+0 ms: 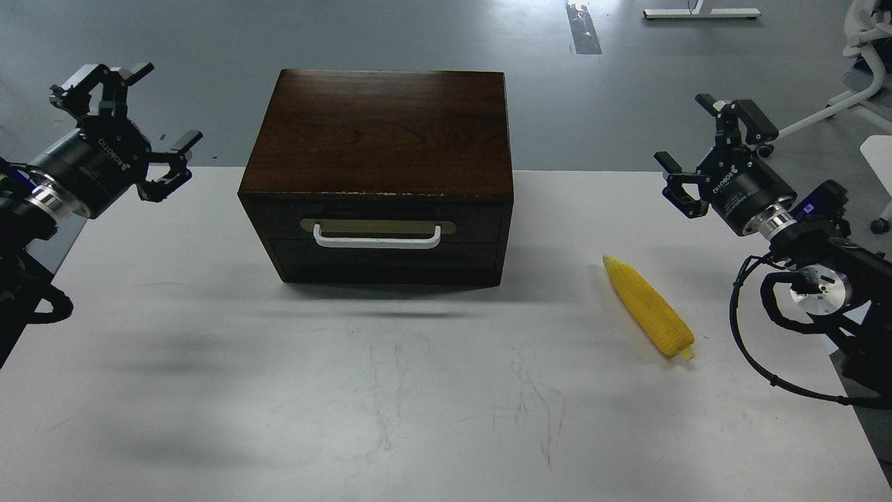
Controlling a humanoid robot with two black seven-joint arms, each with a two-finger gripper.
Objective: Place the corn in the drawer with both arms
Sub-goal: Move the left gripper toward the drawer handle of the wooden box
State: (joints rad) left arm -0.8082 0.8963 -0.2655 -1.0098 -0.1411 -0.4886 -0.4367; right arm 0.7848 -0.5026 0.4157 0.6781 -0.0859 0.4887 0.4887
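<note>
The yellow corn (649, 307) lies on the white table to the right of the dark wooden box (380, 167), its pointed tip toward the box. The drawer (387, 230) in the box's front is pushed in, with a white bar handle (377, 238) on a brass plate. My left gripper (143, 118) hovers open at the far left, level with the box's top and well apart from it. My right gripper (697, 139) is open at the far right, above and behind the corn, holding nothing.
The white table (390, 404) stretches bare in front of the box, with scuff marks. Grey floor lies behind it. A white chair base (860, 84) and a white stand (700, 12) are at the back right. Cables (749, 335) hang off my right arm.
</note>
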